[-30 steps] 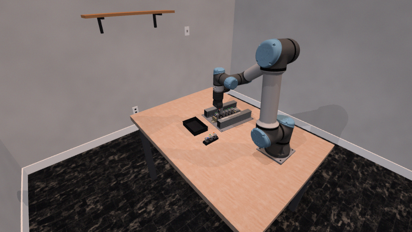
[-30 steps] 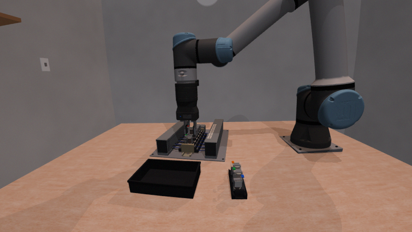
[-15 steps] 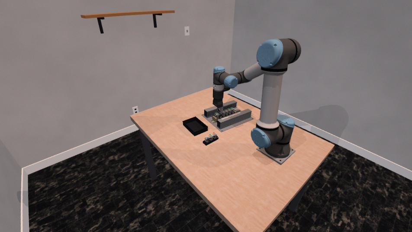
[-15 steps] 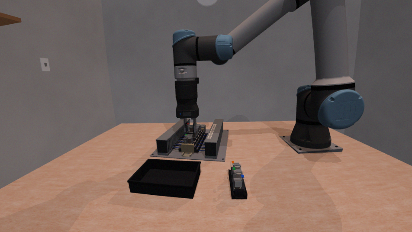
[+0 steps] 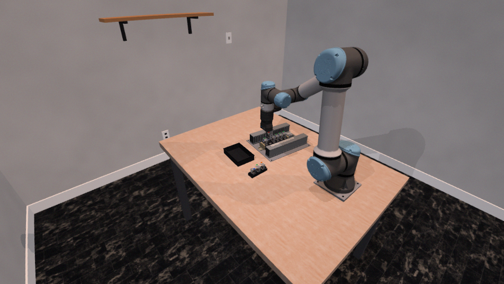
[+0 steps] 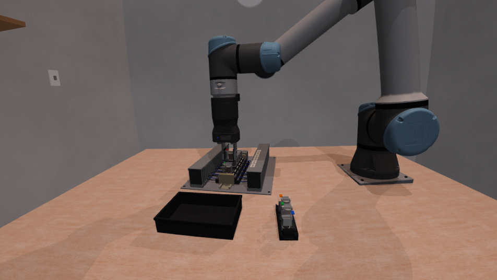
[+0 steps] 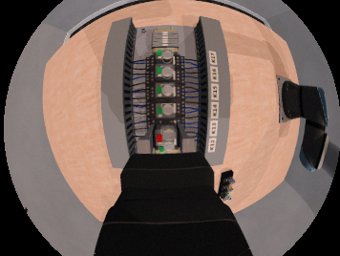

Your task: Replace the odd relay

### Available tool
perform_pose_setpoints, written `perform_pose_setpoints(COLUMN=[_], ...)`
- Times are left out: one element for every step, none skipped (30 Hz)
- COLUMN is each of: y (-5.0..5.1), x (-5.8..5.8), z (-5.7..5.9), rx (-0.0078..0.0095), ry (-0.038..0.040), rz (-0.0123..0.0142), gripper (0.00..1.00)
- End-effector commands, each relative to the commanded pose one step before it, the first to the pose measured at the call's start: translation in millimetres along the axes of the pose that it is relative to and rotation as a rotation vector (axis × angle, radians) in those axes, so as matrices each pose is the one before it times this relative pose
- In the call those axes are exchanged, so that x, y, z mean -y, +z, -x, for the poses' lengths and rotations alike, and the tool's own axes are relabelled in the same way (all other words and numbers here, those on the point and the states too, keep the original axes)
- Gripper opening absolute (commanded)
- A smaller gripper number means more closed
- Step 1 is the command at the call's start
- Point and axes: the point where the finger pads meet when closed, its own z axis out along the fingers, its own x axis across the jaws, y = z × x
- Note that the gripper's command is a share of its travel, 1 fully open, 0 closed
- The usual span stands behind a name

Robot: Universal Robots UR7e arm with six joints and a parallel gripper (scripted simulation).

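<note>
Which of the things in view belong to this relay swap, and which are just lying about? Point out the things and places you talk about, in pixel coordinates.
Part of the job:
- tool [image 5: 268,133] [image 6: 229,160] [image 7: 165,131]
- red-button relay [image 7: 167,135]
- green-button spare [image 5: 258,168] [image 6: 287,208]
- black tray [image 5: 239,163] [image 6: 194,231]
- socket row, green-button relays

Not needed:
- wall shelf [image 5: 155,17] [image 6: 10,23]
- wall outlet [image 5: 165,134]
- blue-button and orange-button spares
</note>
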Motion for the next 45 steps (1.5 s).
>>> perform_pose_setpoints(y=[-0.36,0.00,0.00,0.00,0.00,0.00,0.00,0.00,-12.01,-12.00,-12.00,-12.00,-12.00,0.00,0.00,0.00,0.00,0.00,0.00,0.00,0.00,0.00,0.00,0.00,0.00,-1.65,-2.16,-2.16,-2.16,-2.16,0.00,0.00,0.00,0.00,0.00,0.00,0.00,0.00,0.00,0.00,0.00,0.00,1.75,1.67,1.67], x=[0.00,0.00,0.00,0.00,0.00,0.00,0.00,0.00,0.00,0.00,0.00,0.00,0.00,0.00,0.00,0.00,0.00,0.00,0.00,0.00,0.00,0.00,0.00,0.00,0.00,-0.02,0.01,0.01,0.01,0.01,0.00,0.00,0.00,0.00,0.00,0.00,0.00,0.00,0.00,0.00,0.00,0.00,0.00,0.00,0.00], z=[0.43,0.00,0.00,0.00,0.00,0.00,0.00,0.00,0.00,0.01,0.01,0.01,0.01,0.00,0.00,0.00,0.00,0.00,0.00,0.00,0.00,0.00,0.00,0.00,0.00,0.20,-0.06,-0.06,-0.06,-0.06,0.00,0.00,0.00,0.00,0.00,0.00,0.00,0.00,0.00,0.00,0.00,0.00,0.04,0.00,0.00], rx=[0.00161,0.00000,0.00000,0.00000,0.00000,0.00000,0.00000,0.00000,-0.00001,0.00000,0.00000,0.00000,0.00000,0.00000,0.00000,0.00000,0.00000,0.00000,0.00000,0.00000,0.00000,0.00000,0.00000,0.00000,0.00000,0.00134,-0.00034,-0.00034,-0.00034,-0.00034,0.00000,0.00000,0.00000,0.00000,0.00000,0.00000,0.00000,0.00000,0.00000,0.00000,0.00000,0.00000,0.00019,-0.00005,-0.00005], ry=[0.00002,0.00000,0.00000,0.00000,0.00000,0.00000,0.00000,0.00000,0.00000,0.00000,0.00000,0.00000,0.00000,0.00000,0.00000,0.00000,0.00000,0.00000,0.00000,0.00000,0.00000,0.00000,0.00000,0.00000,0.00000,-0.00003,0.00001,0.00001,0.00001,0.00001,0.00000,0.00000,0.00000,0.00000,0.00000,0.00000,0.00000,0.00000,0.00000,0.00000,0.00000,0.00000,0.00000,0.00000,0.00000], rz=[0.00006,0.00000,0.00000,0.00000,0.00000,0.00000,0.00000,0.00000,0.00000,0.00000,0.00000,0.00000,0.00000,0.00000,0.00000,0.00000,0.00000,0.00000,0.00000,0.00000,0.00000,0.00000,0.00000,0.00000,0.00000,-0.00002,0.00001,0.00001,0.00001,0.00001,0.00000,0.00000,0.00000,0.00000,0.00000,0.00000,0.00000,0.00000,0.00000,0.00000,0.00000,0.00000,0.00000,0.00000,0.00000], gripper=[0.00,0.00,0.00,0.00,0.00,0.00,0.00,0.00,0.00,0.00,0.00,0.00,0.00,0.00,0.00,0.00,0.00,0.00,0.00,0.00,0.00,0.00,0.00,0.00,0.00,0.00,0.00,0.00,0.00,0.00,0.00,0.00,0.00,0.00,0.00,0.00,0.00,0.00,0.00,0.00,0.00,0.00,0.00,0.00,0.00])
